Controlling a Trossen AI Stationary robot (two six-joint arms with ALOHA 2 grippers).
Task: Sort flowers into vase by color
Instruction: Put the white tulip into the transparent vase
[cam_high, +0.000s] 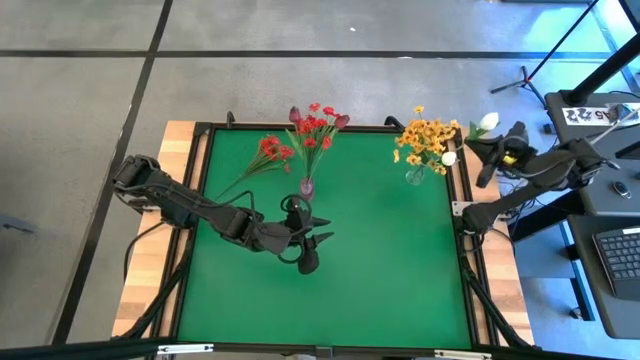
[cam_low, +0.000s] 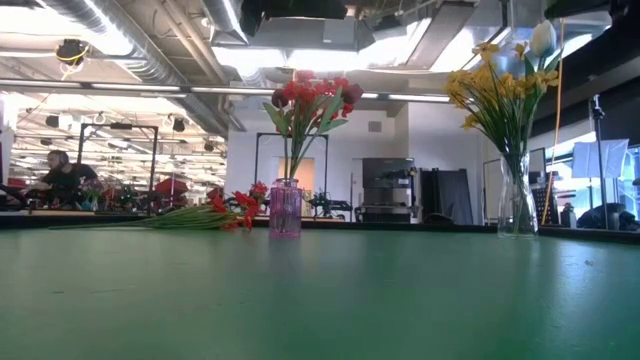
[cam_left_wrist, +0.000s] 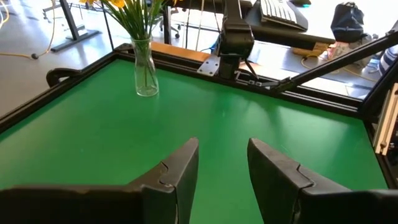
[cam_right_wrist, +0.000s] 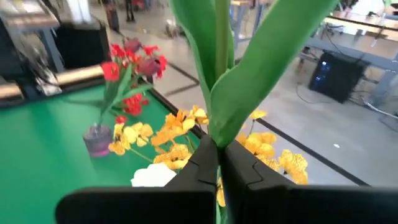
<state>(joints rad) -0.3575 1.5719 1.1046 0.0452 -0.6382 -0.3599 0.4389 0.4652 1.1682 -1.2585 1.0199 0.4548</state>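
Stem (cam_right_wrist: 217, 68) in right hand (cam_right_wrist: 219, 163)

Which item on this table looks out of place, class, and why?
One red spray lies flat on the green table, left of the pink vase, while the other red flowers stand in that vase. The right gripper holds a green stem by the clear vase of yellow flowers.

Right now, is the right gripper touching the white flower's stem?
Touching. In the right wrist view the right gripper has its fingers closed on the white flower's green stem, which rises straight from between them.
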